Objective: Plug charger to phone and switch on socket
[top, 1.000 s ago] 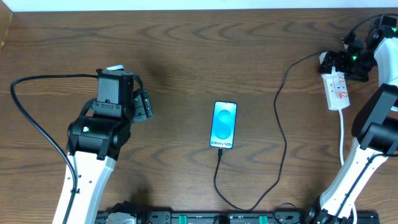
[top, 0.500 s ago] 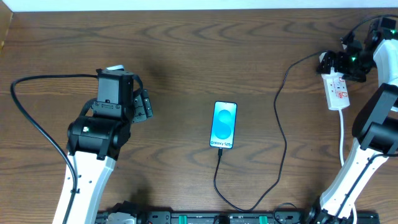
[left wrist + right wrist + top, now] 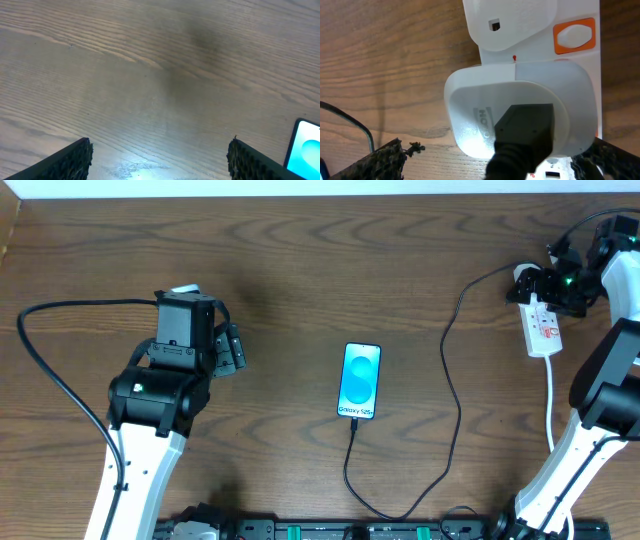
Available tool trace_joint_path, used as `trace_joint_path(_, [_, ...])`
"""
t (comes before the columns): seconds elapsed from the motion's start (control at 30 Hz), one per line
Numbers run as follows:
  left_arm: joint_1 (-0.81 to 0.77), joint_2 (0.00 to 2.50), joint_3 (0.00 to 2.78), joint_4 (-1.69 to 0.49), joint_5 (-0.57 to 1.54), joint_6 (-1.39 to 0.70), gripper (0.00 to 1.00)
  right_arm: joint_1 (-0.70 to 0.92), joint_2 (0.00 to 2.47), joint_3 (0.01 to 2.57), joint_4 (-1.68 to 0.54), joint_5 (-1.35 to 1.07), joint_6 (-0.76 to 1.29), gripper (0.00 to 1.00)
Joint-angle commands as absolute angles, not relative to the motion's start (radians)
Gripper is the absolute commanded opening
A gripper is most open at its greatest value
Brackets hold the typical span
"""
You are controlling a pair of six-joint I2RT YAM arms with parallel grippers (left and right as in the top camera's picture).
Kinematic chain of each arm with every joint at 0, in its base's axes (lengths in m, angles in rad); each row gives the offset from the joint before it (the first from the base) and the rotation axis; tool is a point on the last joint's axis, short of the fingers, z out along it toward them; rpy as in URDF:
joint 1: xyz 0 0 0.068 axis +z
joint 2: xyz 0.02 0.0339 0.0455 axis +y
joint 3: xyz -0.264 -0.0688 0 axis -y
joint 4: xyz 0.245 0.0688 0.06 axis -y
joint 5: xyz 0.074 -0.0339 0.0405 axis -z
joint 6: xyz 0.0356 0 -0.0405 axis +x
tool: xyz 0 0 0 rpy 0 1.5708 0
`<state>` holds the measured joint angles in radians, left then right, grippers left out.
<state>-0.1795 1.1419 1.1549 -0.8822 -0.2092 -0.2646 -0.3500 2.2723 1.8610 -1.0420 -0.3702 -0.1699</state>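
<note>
The phone [image 3: 360,380] lies face up mid-table, blue screen lit. The charger's thin black cable [image 3: 455,395] runs from the phone's near edge, loops toward the table front, then climbs to a white plug [image 3: 521,276] at the far end of the socket [image 3: 545,330]. In the right wrist view the plug [image 3: 520,110] sits in the socket [image 3: 530,15], an orange switch [image 3: 574,36] just beyond it. My right gripper [image 3: 495,162] is open, its fingers either side of the plug. My left gripper [image 3: 160,162] is open over bare wood, left of the phone [image 3: 305,150].
The socket's white cord [image 3: 550,395] trails toward the table front beside the right arm's base. A thick black arm cable [image 3: 45,360] arcs at the far left. The table's far edge meets a white strip [image 3: 300,188].
The right wrist has shifted slightly at the socket's far end. The left arm, phone and cable have not moved.
</note>
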Motion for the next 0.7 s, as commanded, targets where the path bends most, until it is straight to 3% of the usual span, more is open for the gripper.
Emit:
trace_joint_path(0.0, [-0.181,1.142,1.165,-0.882,-0.222,-0.258,0.86,-0.275,2.342,1.793,-1.064,-0.588,-0.188,0.99])
trace_joint_path(0.67, [-0.181,1.142,1.165,-0.882,-0.222,-0.258,0.86,-0.349,2.324,1.926,-1.101,-0.499,-0.134,0.99])
